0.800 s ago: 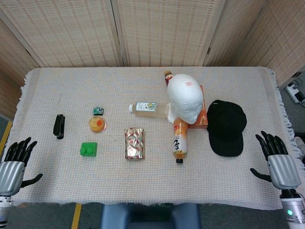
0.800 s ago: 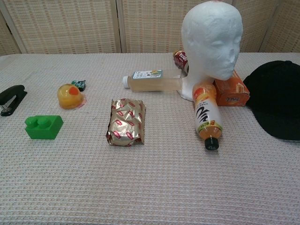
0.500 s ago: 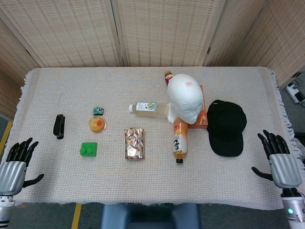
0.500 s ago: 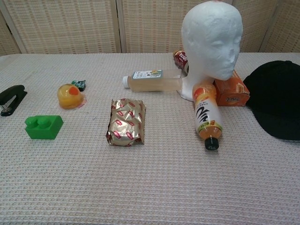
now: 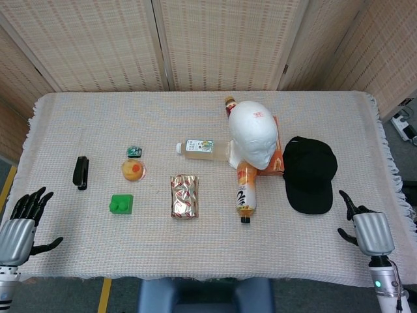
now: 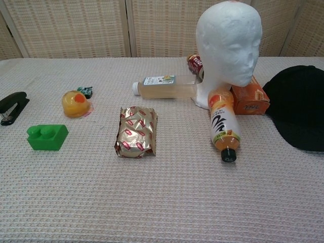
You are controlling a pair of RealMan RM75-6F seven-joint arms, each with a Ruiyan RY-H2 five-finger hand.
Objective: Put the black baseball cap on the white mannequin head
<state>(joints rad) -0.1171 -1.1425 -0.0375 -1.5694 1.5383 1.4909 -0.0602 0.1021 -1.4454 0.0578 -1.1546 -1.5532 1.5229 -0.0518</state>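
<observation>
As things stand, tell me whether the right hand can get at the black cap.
Probably yes. The right hand is partly closed at the table's near edge, the black cap lies just beyond it, and only bare cloth lies between them.

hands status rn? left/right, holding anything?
Left hand: open, fingers spread, holding nothing.
Right hand: empty, beside the black baseball cap; fingers curled, partly closed.

Woven folding screen behind table

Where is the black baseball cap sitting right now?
In the head view the black baseball cap lies flat on the table's right side, just right of the orange box beside the white mannequin head.
</observation>
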